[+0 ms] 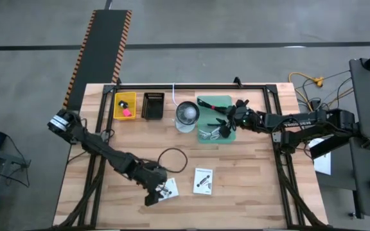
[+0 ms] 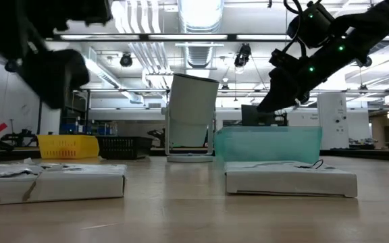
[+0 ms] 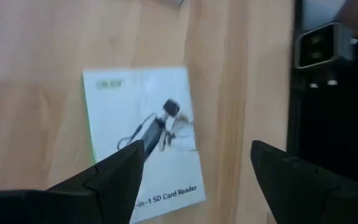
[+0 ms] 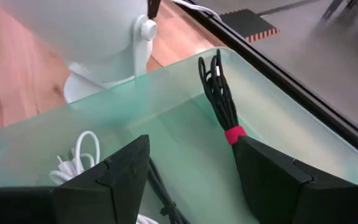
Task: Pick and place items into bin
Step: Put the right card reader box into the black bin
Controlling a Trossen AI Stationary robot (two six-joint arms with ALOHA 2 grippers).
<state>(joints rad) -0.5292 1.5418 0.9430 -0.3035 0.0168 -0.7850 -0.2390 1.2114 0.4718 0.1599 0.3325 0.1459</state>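
Observation:
Two white packets with black print lie flat on the wooden table: one (image 1: 169, 188) under my left gripper (image 1: 154, 194), the other (image 1: 203, 181) to its right. In the left wrist view the packet (image 3: 138, 124) lies below the open fingers, which touch nothing. A black cable loop (image 1: 172, 158) sticks out from my left arm above the table. My right gripper (image 1: 234, 117) hangs open over the green bin (image 1: 217, 101), with nothing between its fingers. In the bin lie a bundled black cable with a red tie (image 4: 219, 93) and a white cable (image 4: 79, 155).
A white round device on a foot (image 1: 187, 114) stands just left of the green bin. A black basket (image 1: 153, 105) and a yellow basket (image 1: 124, 105) stand at the far left. A black frame (image 1: 191, 85) runs along the table's far edge and sides.

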